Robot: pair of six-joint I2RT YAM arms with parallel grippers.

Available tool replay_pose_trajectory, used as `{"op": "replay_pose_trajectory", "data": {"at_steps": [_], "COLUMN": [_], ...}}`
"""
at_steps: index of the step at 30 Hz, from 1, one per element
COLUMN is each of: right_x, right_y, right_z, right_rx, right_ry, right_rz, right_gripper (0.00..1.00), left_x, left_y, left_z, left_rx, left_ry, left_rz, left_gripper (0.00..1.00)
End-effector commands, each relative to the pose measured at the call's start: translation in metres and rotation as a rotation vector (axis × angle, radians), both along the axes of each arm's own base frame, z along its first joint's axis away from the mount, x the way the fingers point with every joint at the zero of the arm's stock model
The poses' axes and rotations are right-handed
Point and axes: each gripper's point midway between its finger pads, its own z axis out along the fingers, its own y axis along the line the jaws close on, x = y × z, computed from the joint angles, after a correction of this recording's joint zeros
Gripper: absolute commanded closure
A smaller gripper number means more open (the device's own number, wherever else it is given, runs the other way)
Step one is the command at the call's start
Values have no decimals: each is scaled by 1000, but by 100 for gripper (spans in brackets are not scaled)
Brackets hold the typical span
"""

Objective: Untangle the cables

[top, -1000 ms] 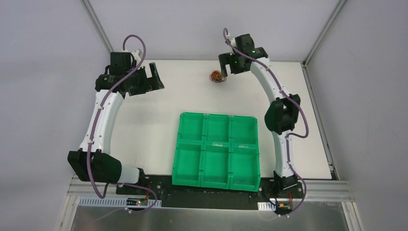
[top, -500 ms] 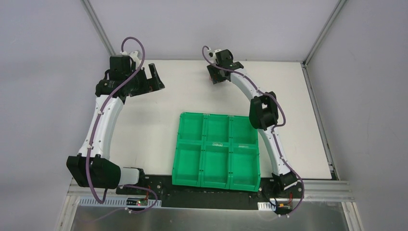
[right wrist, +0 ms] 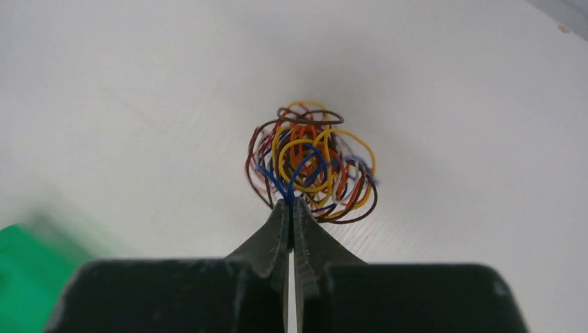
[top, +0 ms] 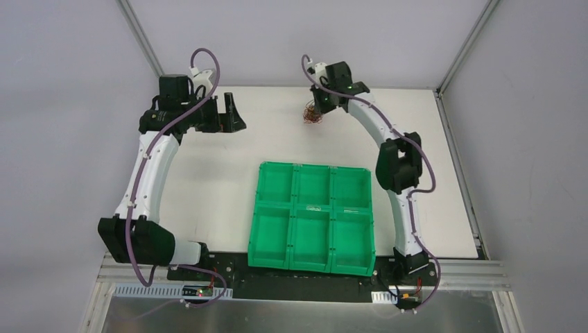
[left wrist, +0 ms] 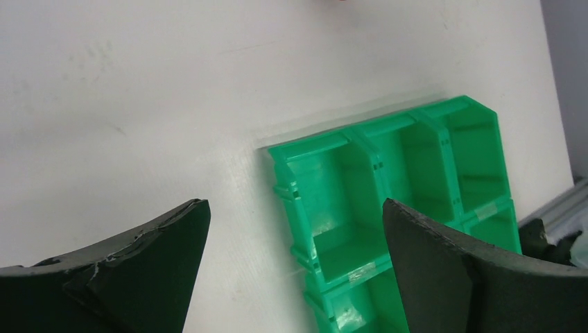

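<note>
Asking: item 1, cables [right wrist: 312, 163], where are they found?
Answering: a ball of thin loops in yellow, orange, red, brown and blue is recorded at the far part of the white table [top: 208, 180], beyond the green tray [top: 292, 208] and apart from it. Whether the ball is lifted off the table cannot be told.
Asking: item 2, right gripper [right wrist: 291, 205], how is it entered?
Answering: its jaws are pressed together, and a blue strand at the near edge of the ball is pinched between the tips. From above, this gripper is seen just at the ball's far right side, pointed downward.
Asking: item 3, left gripper [left wrist: 295, 277]?
Answering: its jaws are spread wide. It is held over the far left of the table, well apart from the cables. In its wrist view, part of the tray is framed between the two dark fingers.
Asking: item 4, tray?
Answering: six compartments are counted, in two rows of three. It is set on the near half of the table, between the two arms
</note>
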Motion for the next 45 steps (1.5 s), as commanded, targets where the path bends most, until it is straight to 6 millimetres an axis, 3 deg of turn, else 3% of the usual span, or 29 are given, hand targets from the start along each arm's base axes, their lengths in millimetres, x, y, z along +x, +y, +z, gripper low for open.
{"op": "replay_pose_trajectory", "data": {"at_steps": [1,5,10,18,21,24,28,32,36,40,45], "right_x": [-65,-118,-156,-200,-208,-203,-189,-156,-115,-84,-70], "right_y": [17,27,34,47,52,53,44,14,-45,-121,-204], "right_z": [175,212,241,260,267,273,269,267,261,248,230], "right_rx": [353,474,540,576,589,603,608,614,581,515,382], "right_ry": [-77,16,75,142,145,125,132,110,44,-41,-131], "right_rz": [196,291,318,357,371,362,323,199,-2,-233,-443], "right_gripper": [100,100,100,100,100,100,100,100,100,100,100], "left_x": [11,27,32,34,31,26,25,27,36,61,93], "left_y": [-41,-69,-107,-156,-168,-175,-177,-173,-146,-97,-34], "left_z": [20,40,59,48,45,37,37,47,37,-2,-25], "left_rx": [-127,-269,-321,-296,-309,-337,-352,-360,-314,-215,-188], "left_ry": [-71,-174,-408,-509,-508,-473,-467,-455,-402,-277,-150], "left_rz": [-267,-400,-541,-707,-752,-800,-813,-758,-636,-441,-211], "left_gripper": [0,0,0,3,29,52,100,100,100,100,100]}}
